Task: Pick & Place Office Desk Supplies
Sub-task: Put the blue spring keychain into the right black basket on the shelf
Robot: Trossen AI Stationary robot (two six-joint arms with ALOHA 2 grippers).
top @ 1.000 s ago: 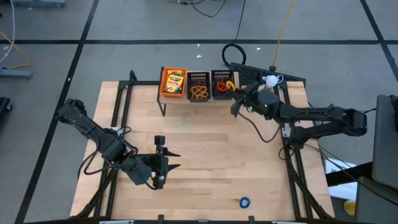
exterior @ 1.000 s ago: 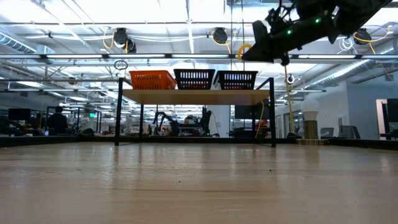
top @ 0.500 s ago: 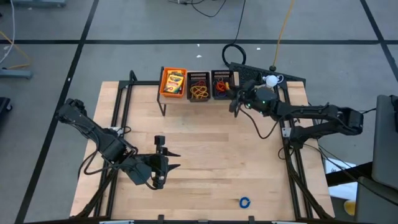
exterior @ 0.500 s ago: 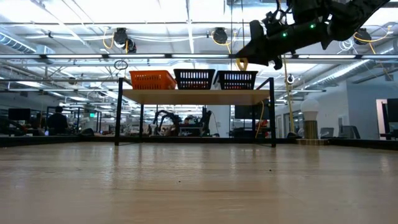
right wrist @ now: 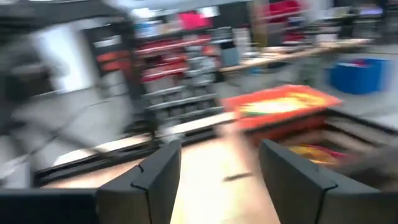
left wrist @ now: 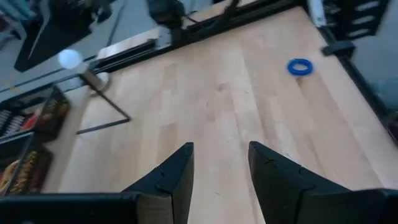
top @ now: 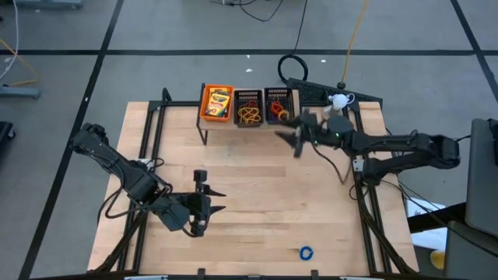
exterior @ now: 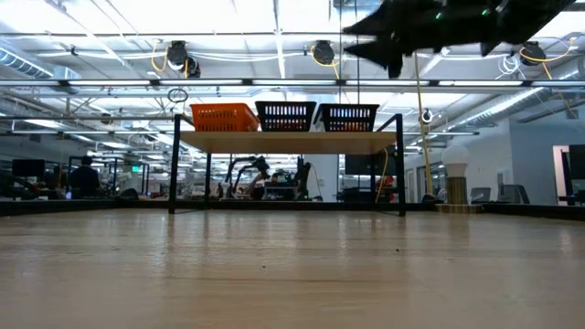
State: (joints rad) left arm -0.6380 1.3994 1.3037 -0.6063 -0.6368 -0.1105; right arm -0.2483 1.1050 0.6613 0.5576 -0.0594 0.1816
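Observation:
An orange mesh bin (top: 217, 103) with yellow-and-green card boxes stands on a raised shelf at the table's far edge. Beside it are a black bin (top: 249, 109) with tan loopy bands and a black bin (top: 278, 103) with coloured rings. A blue ring (top: 306, 253) lies flat on the table near its front edge; it also shows in the left wrist view (left wrist: 300, 66). My right gripper (top: 285, 134) is open and empty, in the air in front of the shelf, blurred (right wrist: 217, 180). My left gripper (top: 216, 200) is open and empty at the near left (left wrist: 221, 165).
The shelf (exterior: 288, 140) stands on thin black legs, with the three bins on top (exterior: 286, 116). Black frame rails run along the table's left (top: 148, 132) and right (top: 366, 202) sides. The bare wooden top (top: 264, 187) lies between the arms.
My right gripper has drawn back from the right black bin toward the table's near and left side, rising and turning level as it went. The small yellow thing that hung at its fingertips over that bin now lies in it.

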